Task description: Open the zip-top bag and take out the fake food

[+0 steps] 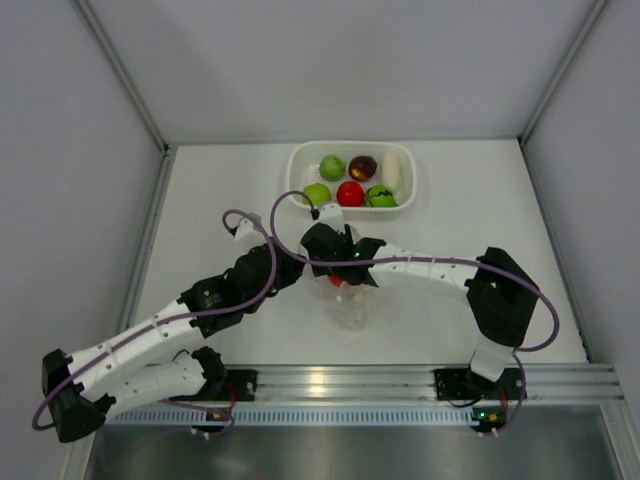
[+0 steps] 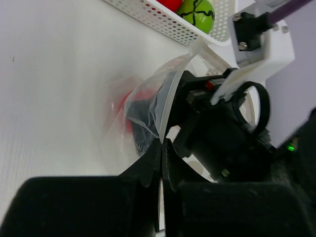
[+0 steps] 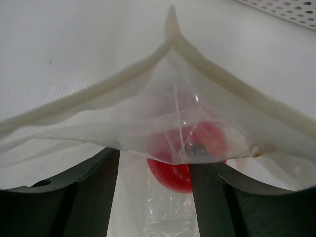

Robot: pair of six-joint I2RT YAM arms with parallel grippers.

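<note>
White table (image 1: 220, 200): left gripper (image 2: 162, 143) is pinching rim of clear crinkly plastic zip-top bag (image 1: 350, 312); right gripper (image 3: 154, 160) is hanging spread near round red plastic ball (image 3: 170, 176) inside.

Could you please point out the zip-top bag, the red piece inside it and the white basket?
zip-top bag (image 3: 98, 95), right wrist view, on its zip rim.
red piece (image 3: 172, 178), right wrist view, on its lower half.
white basket (image 1: 350, 146), top external view, on its far rim.

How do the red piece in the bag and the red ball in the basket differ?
The red piece sits inside the zip-top bag, veiled by film; the red ball lies uncovered in the white basket. The piece seems alone; the ball has other fruits beside it. Both are red.
</note>
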